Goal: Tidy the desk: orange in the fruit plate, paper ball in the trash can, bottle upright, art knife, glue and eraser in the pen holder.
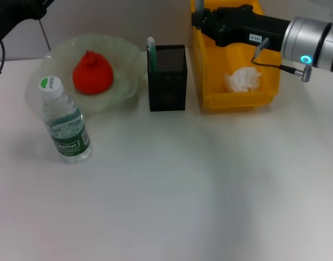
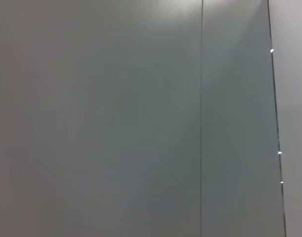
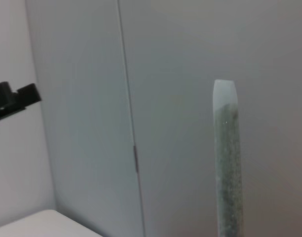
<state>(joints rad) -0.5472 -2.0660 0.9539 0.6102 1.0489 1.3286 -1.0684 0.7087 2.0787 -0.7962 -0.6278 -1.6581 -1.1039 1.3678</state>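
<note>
Bottle (image 1: 65,124) stands upright at the left of the frame on the desk (image 1: 172,196), and its green label carries pale lettering too small to read; the round green mark on the white cap is also illegible. Behind it, upper left, the orange (image 1: 92,72) sits in the plate (image 1: 125,60). The left hand is out of view; only a dark bit of that arm shows in the top left corner, moving slowly.

At upper centre the holder (image 1: 167,78) already has the knife (image 1: 151,51) standing in its left side. The eraser cannot be made out anywhere. Just right of the holder is the bin (image 1: 240,98), with the paper ball (image 1: 243,80) lying inside.

At the upper right the right hand (image 1: 199,16) reaches in above the bin's back edge, closed on the glue (image 3: 227,158), which stands upright in the wrist view with its translucent tip on top. A small white sticker on the hand's black body has dark print that cannot be read.

The step in hand looks like carrying the glue to the holder. To do it well, the hand should move left until the stick hangs over the holder's free right side, clear of the knife, keep it vertical, lower the bottom end past the mesh rim, and only then let go.
</note>
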